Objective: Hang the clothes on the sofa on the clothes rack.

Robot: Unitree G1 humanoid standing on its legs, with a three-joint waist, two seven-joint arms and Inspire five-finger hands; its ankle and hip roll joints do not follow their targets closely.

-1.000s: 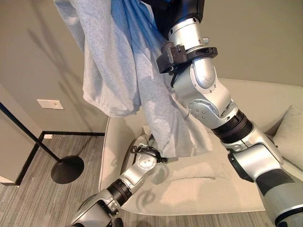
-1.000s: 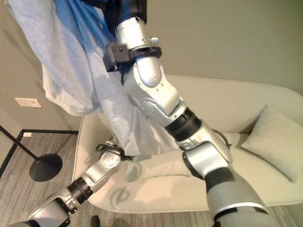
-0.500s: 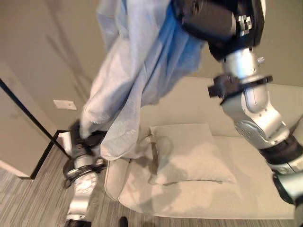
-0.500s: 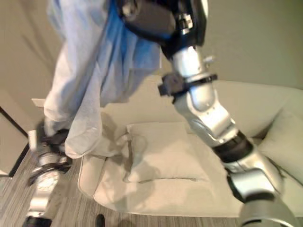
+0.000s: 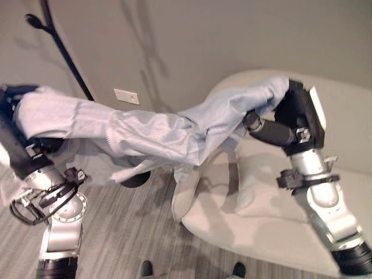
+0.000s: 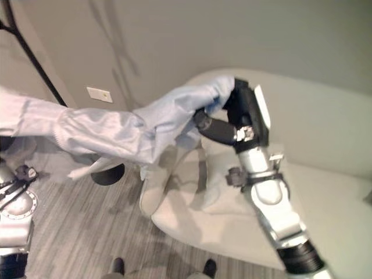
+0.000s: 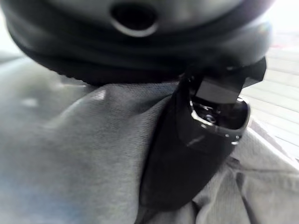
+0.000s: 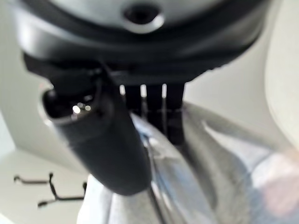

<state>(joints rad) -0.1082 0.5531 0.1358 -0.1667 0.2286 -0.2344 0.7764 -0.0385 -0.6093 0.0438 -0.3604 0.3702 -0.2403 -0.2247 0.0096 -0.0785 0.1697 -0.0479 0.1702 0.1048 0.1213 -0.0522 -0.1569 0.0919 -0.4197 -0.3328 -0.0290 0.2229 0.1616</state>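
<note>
Garment — stretched between left hand and right hand — above sofa edge.

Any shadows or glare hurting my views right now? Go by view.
Left eye view: the garment shades the sofa beneath it; faint clothes rack shadows streak the wall. Left wrist view: bright washout past the left hand. Right wrist view: small glints on the right hand's thumb.

Soft even indoor light; faint shadows on wall; wrist views blurred; mild motion blur.
</note>
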